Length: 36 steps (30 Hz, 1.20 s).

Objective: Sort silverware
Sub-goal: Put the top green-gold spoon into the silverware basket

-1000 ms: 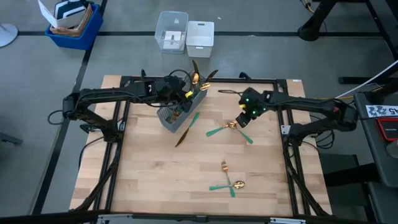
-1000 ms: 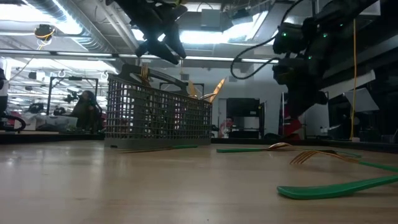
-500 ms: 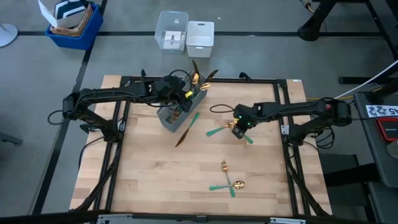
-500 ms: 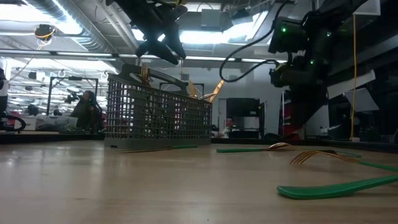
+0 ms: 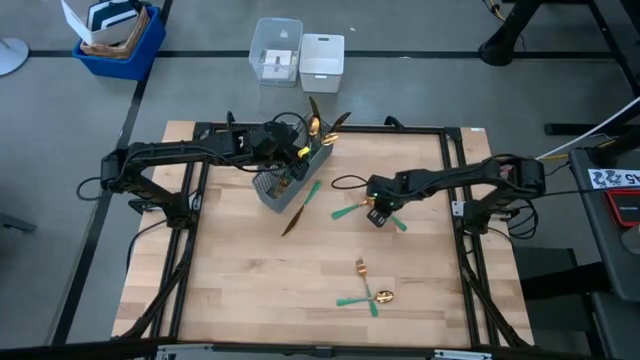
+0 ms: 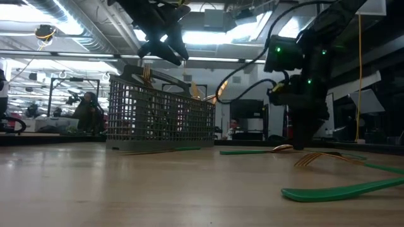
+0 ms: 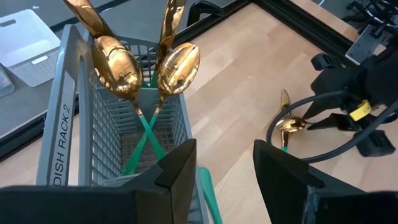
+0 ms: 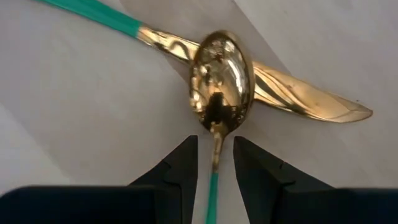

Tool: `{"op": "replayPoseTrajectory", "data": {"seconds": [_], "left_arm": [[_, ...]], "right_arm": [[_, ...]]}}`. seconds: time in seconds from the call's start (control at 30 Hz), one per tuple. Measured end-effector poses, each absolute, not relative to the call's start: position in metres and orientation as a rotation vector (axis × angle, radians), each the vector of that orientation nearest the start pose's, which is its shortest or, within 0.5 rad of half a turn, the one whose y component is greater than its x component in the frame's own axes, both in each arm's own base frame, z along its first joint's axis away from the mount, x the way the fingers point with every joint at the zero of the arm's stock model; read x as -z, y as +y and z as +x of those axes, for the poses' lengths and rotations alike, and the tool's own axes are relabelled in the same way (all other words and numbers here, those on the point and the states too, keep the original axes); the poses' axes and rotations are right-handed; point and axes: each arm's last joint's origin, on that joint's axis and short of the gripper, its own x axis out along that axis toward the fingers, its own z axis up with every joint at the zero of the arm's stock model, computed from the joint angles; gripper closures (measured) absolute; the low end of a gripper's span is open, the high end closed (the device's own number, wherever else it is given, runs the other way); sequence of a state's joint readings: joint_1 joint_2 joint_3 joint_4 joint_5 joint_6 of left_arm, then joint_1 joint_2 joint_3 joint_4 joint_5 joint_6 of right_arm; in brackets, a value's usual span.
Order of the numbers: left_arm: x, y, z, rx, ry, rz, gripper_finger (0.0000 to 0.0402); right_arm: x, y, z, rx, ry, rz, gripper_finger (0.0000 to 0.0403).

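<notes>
The silverware is spread out. A gold spoon lies across a knife on the table's right half, seen as a crossed pair in the high view. Spoons stand bowl-up in the grey mesh caddy. Another knife lies beside the caddy. A fork and a spoon lie near the front edge. My right gripper is low over the crossed pair and open, its fingers on either side of the spoon's neck. My left gripper hovers open above the caddy.
The caddy stands at the table's far middle. Two clear plastic boxes and a blue bin sit on the floor beyond the far edge. A black frame borders the wooden top. Bare wood lies on the near left.
My right gripper has moved toward the table's left and near edge and has come down to the crossed spoon and knife. The left arm and the silverware have stayed where they were.
</notes>
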<state>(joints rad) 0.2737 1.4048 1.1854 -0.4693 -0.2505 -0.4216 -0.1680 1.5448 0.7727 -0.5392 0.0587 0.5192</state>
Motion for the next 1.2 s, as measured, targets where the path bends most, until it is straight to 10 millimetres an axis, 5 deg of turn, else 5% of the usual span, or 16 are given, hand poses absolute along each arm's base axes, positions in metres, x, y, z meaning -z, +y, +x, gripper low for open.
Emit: {"op": "replayPoseTrajectory", "data": {"seconds": [0.27,0.53,0.73,1.03,1.2], "left_arm": [[-0.308,0.089,0.289,-0.642,0.581,-0.401,0.0251],[-0.308,0.089,0.289,-0.642,0.581,-0.401,0.0251],[-0.31,0.088,0.288,-0.641,0.572,-0.402,0.0251],[-0.345,0.082,0.256,-0.629,0.453,-0.409,0.0251],[-0.362,0.076,0.228,-0.622,0.449,-0.365,0.0251]], "right_arm": [[-0.134,-0.046,0.255,0.562,1.264,0.489,0.0303],[-0.135,-0.046,0.256,0.552,1.252,0.497,0.0391],[-0.143,-0.045,0.253,0.518,1.228,0.557,0.0378],[-0.189,-0.04,0.244,0.411,1.026,0.652,0.0387],[-0.226,-0.042,0.247,0.35,0.72,0.647,0.0394]]}}
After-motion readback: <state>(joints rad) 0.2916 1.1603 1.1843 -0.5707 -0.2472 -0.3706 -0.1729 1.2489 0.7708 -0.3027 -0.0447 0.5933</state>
